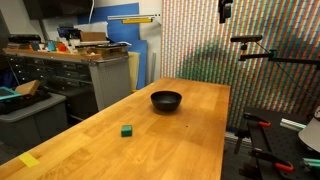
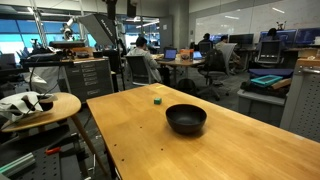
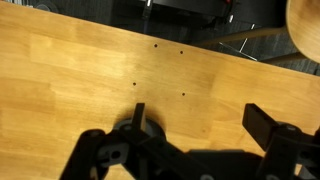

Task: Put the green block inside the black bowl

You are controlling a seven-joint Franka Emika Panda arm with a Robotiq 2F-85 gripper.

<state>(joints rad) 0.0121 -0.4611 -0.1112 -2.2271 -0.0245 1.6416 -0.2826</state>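
Observation:
The green block (image 1: 127, 130) is a small dark-green cube on the wooden table (image 1: 190, 145), and it also shows in an exterior view (image 2: 157, 100) near the far edge. The black bowl (image 1: 166, 100) stands upright and empty on the same table, a short way from the block, and shows larger in an exterior view (image 2: 186, 119). My gripper (image 3: 200, 122) is open and empty in the wrist view, high above bare table wood. The bowl shows partly behind the left finger in the wrist view, but the block doesn't show there. A dark part at the top of an exterior view (image 1: 225, 10) may be the gripper.
A flat yellow piece (image 1: 29, 160) lies near a table corner. A small round wooden side table (image 2: 40, 108) with a white object stands beside the table. Cabinets and a workbench (image 1: 80, 70) stand behind. Tripods and stands (image 1: 265, 60) flank the table's edge.

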